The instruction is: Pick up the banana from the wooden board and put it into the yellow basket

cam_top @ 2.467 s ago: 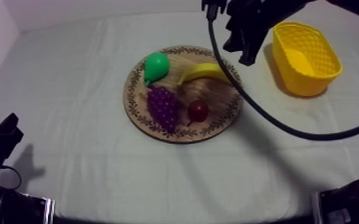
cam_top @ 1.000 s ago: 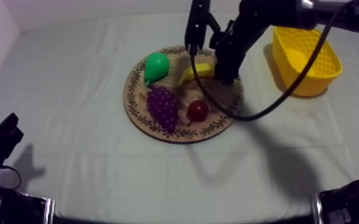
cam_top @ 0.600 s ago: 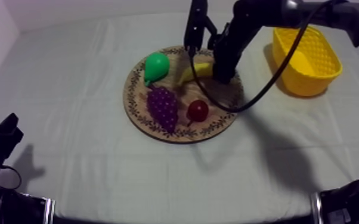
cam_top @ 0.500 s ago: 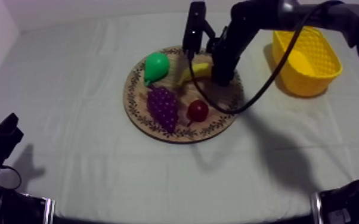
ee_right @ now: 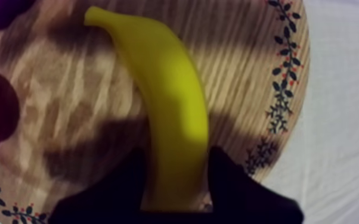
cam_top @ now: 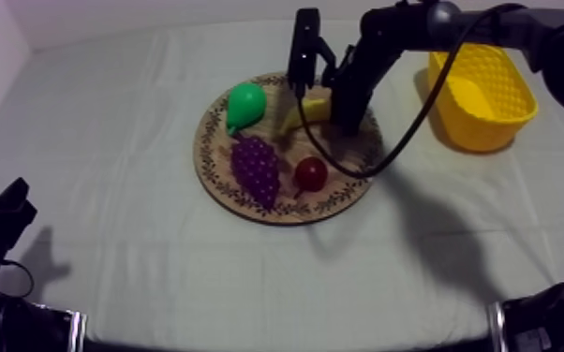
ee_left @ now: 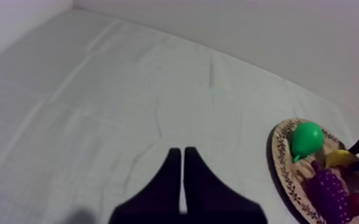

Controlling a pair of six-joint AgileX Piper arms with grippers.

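Closing on banana (ee_right: 171, 101) between right gripper (ee_right: 177, 159) fingers, low over board (ee_right: 241, 53) | grasp under way; lift, carry, release left | basket (cam_top: 483, 94) well apart from that gripper | left gripper (ee_left: 182, 179) a narrow wedge, idle

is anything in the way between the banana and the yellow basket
Nothing visible does. The right claw is closing round the yellow toy banana on the round wooden board, and just grey-white cloth lies between the board and the open-topped yellow basket.
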